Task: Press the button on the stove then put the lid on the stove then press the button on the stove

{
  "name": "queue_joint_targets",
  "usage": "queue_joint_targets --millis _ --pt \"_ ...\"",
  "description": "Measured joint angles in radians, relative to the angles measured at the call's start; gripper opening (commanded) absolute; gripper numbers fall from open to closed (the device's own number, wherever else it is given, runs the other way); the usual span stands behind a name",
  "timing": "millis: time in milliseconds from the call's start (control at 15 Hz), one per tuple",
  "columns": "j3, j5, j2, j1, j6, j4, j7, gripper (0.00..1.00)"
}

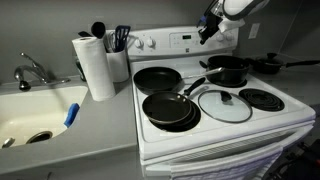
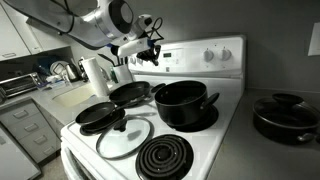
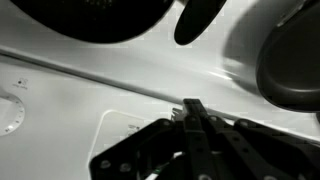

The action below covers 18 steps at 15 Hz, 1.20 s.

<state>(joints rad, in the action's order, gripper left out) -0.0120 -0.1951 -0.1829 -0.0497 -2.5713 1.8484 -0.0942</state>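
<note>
The gripper [image 1: 207,33], fingers together and empty, is at the stove [image 1: 225,133] panel [image 1: 172,42]. The lid [image 1: 224,105] looks fragile and slick; grasp its knob [image 1: 226,98].

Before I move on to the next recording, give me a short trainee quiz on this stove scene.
1. True or false: the end effector is holding the lid.
2. Pick one. The lid is: A) lying flat on the stove top; B) held in the air; C) standing on its rim.
3. Fill in: the end effector is up by the stove's back ____.
Key: 1 false; 2 A; 3 panel.
</note>
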Motion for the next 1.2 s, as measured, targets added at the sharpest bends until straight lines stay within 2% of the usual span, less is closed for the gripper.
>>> queue_joint_targets --millis 133,200,267,933,1200 --pt "0.0 -0.014 0.072 -0.01 0.055 0.06 -0.03 0.0" --pt "0.001 -0.017 0.103 -0.011 0.073 0.087 -0.037 0.09" --pt "0.001 -0.02 0.13 -0.011 0.081 0.113 -0.042 0.28" --pt "0.01 -0.032 0.265 -0.009 0.082 0.242 -0.053 0.97" --pt "0.023 -0.035 0.293 -0.009 0.081 0.269 -0.086 1.0"
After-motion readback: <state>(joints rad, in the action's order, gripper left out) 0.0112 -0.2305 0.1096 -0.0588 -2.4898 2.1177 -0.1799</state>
